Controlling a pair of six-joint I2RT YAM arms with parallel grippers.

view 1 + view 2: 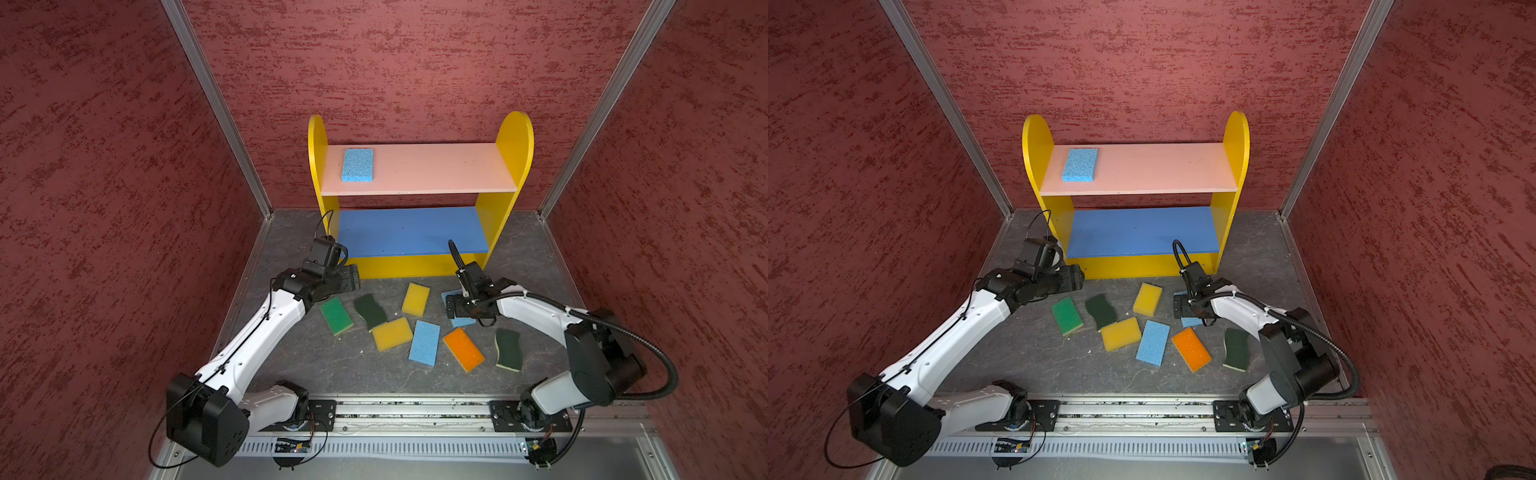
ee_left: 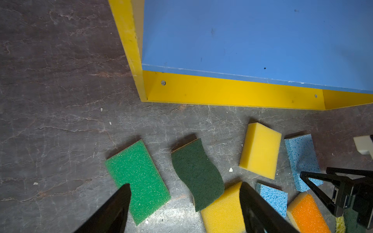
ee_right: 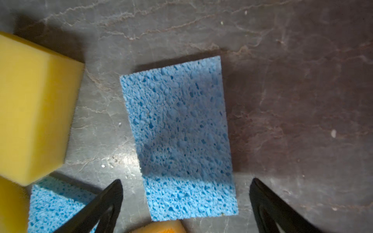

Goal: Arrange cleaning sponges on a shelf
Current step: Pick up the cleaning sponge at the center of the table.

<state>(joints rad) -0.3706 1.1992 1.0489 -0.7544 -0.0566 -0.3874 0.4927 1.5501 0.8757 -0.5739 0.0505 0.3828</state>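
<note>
Your right hand (image 3: 186, 180) is spread wide and empty, its fingers on either side of one end of a light blue porous foam sponge (image 3: 177, 125) lying flat on the grey marbled desk (image 3: 282, 60). Your left hand (image 2: 184, 184) is also spread and holds nothing, above the bright green sponge (image 2: 139, 179) and a dark green wavy-edged sponge (image 2: 196, 173). Another light blue sponge (image 1: 357, 165) lies at the left end of the pink top board (image 1: 436, 166) of the yellow-sided shelf (image 1: 513, 141). The rest lie scattered on the desk in front of it.

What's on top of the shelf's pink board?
On the pink board, one light blue sponge lies flat near the left end; nothing else. The rear of the blue board is in view beneath.
</note>
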